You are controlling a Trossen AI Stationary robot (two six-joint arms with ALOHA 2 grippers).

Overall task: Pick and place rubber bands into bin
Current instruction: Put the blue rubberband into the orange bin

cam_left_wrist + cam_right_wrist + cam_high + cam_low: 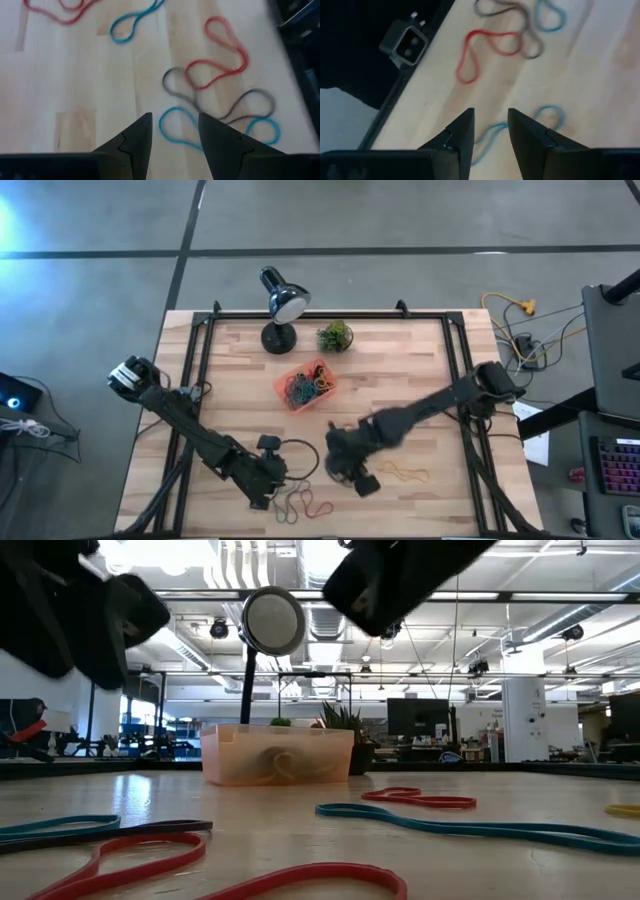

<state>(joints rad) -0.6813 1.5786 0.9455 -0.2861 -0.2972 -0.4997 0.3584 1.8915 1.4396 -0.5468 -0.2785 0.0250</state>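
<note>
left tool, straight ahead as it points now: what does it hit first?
Likely the thin blue rubber band loop lying on the pale wooden table, directly beyond the left tool, whose fingers stand apart. Depth is unclear; nothing else shows in between.

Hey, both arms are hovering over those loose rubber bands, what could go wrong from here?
1. The red band, grey band and blue band under the left gripper overlap, so one pinch may drag several.
2. The right gripper hangs close to the left one; they might collide.
3. The bin looks small, so a dangling band may miss it.
</note>
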